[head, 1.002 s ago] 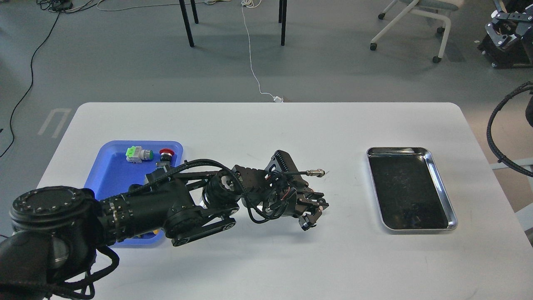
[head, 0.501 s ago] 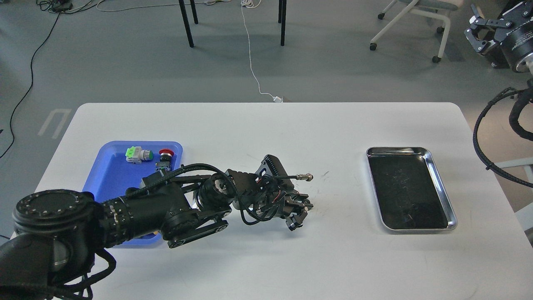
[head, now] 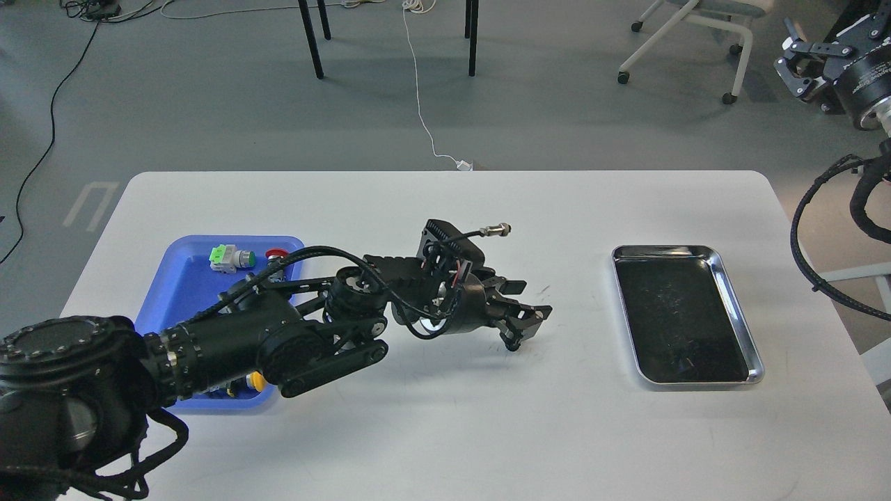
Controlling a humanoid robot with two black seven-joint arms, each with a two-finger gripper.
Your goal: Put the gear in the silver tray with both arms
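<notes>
Head view of a white tabletop (head: 445, 431) with rounded corners. The left arm (head: 264, 344) enters from the near-left corner and reaches toward the middle of the table. Its gripper (head: 523, 321) sits low over the surface near the centre, fingers pointing toward the right edge; the two fingers stand apart, with nothing visible between them. A thin black cable with a silver connector (head: 495, 229) rises from the wrist and points toward the right edge.

The silver tray (head: 740, 306) lies flat near the right edge, roughly midway between the far and near edges, its long side running from far to near. Its dark reflective bottom holds no object that can be made out. The left gripper is well apart from it, with bare table between them.

The blue tray (head: 182, 292) rests near the left edge, partly hidden by the left arm. In its far end lie a green-and-grey switch part (head: 230, 258) and a red button (head: 278, 254) (the latter half covered by the arm's cable); a yellow piece (head: 255, 380) shows at its near end under the arm.

The right arm (head: 860, 87) appears beyond the far-right corner, off the table, over the floor. Its gripper (head: 793, 61) is raised there and seen small; whether its fingers are apart or together cannot be told.
</notes>
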